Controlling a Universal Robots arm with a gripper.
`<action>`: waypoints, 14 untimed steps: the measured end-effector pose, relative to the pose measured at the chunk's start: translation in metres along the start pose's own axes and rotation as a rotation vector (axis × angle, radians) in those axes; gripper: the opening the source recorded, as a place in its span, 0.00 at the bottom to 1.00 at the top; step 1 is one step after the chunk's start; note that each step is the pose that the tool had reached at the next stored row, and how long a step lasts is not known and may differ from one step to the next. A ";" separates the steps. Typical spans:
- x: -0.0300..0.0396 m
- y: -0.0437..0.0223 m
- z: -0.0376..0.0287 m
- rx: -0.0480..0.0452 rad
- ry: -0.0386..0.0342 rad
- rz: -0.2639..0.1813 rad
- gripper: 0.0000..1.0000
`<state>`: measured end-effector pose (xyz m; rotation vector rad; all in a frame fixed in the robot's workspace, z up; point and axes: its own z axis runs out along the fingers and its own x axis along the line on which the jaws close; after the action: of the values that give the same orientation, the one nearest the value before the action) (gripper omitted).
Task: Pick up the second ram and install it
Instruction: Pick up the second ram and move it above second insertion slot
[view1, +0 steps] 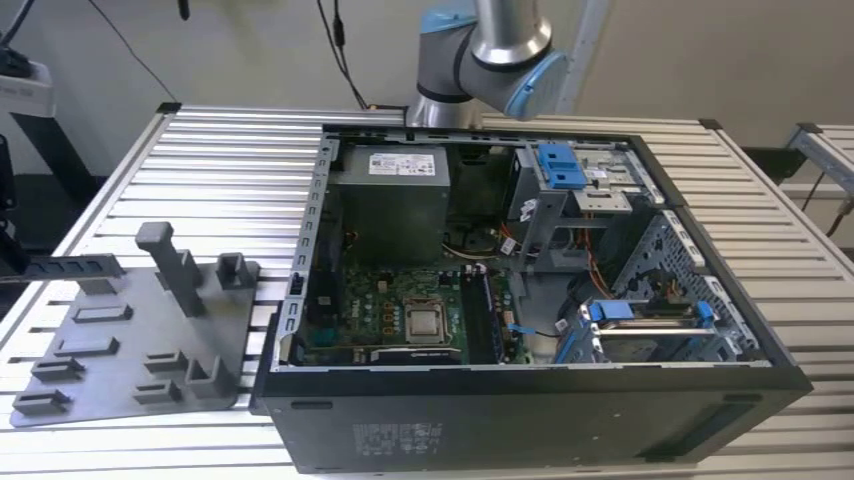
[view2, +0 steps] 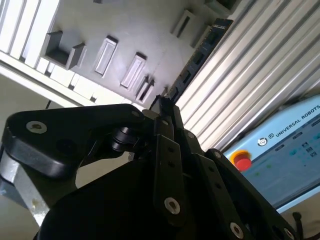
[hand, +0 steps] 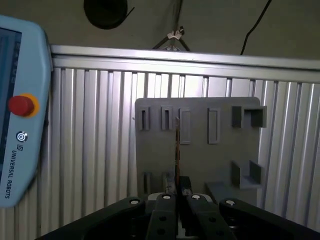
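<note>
First wrist view gives it cleanest: the gripper (hand: 178, 192) has its fingers (hand: 163, 212) pressed in from both sides on the second ram (hand: 176, 150), which runs out from the tips edge-on as a thin dark line. Second wrist view turns it broadside, flat face and chips showing. It is clamped at one end only, I judge so that its long edges are clear of the pads. Beyond it lies the grey fixture plate (hand: 210, 165), its slots and low posts made, by the look of it, to stand parts on edge where fingers can close across them. Beside the plate a teach pendant (hand: 20, 140) rests on the slatted table (view1: 227, 140). Out in the exterior view the second ram (view1: 70, 267) is held over the plate's edge at the exterior view's left. That is well apart from the open computer case (view1: 534, 385), which lies on its side mid-table with the motherboard (view1: 387, 290) facing up, presumably so its slots can be reached from above.
</note>
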<state>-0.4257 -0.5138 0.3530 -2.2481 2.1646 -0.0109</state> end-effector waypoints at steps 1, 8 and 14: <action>0.0000 0.0000 -0.0009 0.0000 -0.0005 0.002 0.14; -0.0001 -0.0002 -0.0110 0.0001 -0.0007 0.005 0.14; -0.0001 -0.0004 -0.0200 0.0000 -0.0007 0.005 0.14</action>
<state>-0.4257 -0.5139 0.3731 -2.2423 2.1698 -0.0100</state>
